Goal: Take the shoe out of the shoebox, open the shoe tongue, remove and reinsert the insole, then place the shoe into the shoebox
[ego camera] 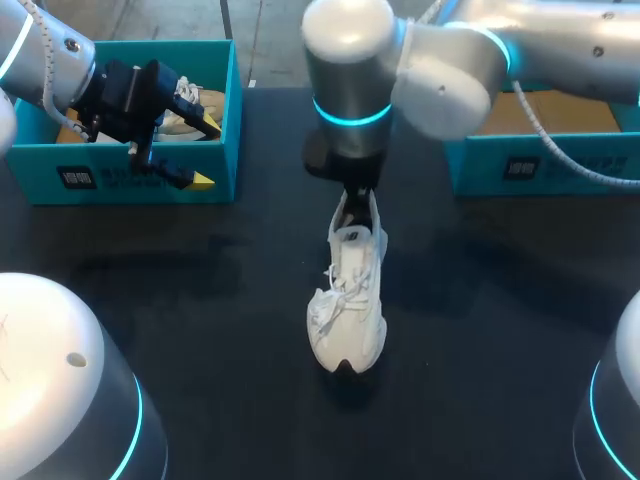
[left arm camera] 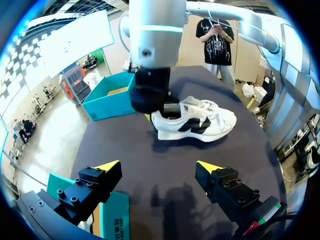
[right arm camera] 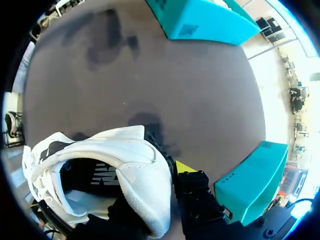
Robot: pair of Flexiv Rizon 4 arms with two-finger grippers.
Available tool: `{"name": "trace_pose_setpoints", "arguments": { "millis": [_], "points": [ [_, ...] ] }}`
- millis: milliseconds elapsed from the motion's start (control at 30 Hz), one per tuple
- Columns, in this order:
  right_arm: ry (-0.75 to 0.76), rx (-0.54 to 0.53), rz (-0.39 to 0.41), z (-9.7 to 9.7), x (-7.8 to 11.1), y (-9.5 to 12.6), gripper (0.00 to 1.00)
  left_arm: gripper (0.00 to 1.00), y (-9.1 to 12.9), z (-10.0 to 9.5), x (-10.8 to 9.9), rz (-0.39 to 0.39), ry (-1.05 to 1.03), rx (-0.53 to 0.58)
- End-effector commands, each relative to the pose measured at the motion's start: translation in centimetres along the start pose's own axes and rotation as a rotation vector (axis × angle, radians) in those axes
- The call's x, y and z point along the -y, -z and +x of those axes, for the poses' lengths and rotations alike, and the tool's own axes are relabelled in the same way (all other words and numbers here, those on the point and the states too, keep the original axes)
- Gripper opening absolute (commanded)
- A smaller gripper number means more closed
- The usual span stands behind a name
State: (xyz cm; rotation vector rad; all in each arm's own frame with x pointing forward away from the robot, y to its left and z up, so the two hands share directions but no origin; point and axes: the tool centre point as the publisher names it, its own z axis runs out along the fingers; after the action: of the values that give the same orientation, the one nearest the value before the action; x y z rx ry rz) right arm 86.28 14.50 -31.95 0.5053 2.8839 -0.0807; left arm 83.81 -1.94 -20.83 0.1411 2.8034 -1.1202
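Observation:
A white shoe (ego camera: 348, 300) with black side marks hangs just above the dark table, toe towards the front edge. My right gripper (ego camera: 357, 200) is lifting it by the heel. In the right wrist view the heel collar of the shoe (right arm camera: 125, 160) sits clamped between the fingers, one yellow-tipped finger (right arm camera: 183, 167) outside and the other inside the opening, so the right gripper (right arm camera: 155, 187) is shut on the shoe. My left gripper (ego camera: 207, 152) hovers open and empty over the left shoebox (ego camera: 232, 110). The left wrist view shows that gripper (left arm camera: 159, 167) well apart from the shoe (left arm camera: 200, 120).
A second white shoe (ego camera: 190, 105) lies inside the teal left shoebox. Another teal shoebox (ego camera: 540, 160) stands at the back right, its brown floor showing. Dark table surface lies between the boxes and around the shoe.

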Motion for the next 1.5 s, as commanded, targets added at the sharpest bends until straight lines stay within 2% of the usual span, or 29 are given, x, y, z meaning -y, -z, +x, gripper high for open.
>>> {"name": "trace_pose_setpoints", "arguments": {
  "millis": [33,233,400,533,600,1500],
  "points": [
    [0.015,-0.006,-0.045,-0.1,1.5,4.7,0.0,1.0,0.0,0.0,0.0,-0.003,0.0,0.0],
    [0.08,-0.028,-0.105,-0.5,1.4,8.6,0.0,1.0,0.0,0.0,0.0,-0.003,0.0,0.0],
    [0.128,-0.051,-0.115,-1.3,1.3,11.0,0.0,1.0,0.0,0.0,0.0,-0.003,0.0,0.0],
    [0.114,-0.05,-0.101,-2.4,1.3,12.6,0.0,1.0,0.0,0.0,0.0,-0.003,0.0,0.0],
    [0.067,0.003,-0.125,-2.8,1.5,13.7,0.0,1.0,0.0,0.0,0.0,-0.003,0.0,0.0],
    [0.083,-0.005,-0.129,-2.9,1.8,14.1,0.0,1.0,0.0,0.0,0.0,-0.003,0.0,0.0]
  ]
}}
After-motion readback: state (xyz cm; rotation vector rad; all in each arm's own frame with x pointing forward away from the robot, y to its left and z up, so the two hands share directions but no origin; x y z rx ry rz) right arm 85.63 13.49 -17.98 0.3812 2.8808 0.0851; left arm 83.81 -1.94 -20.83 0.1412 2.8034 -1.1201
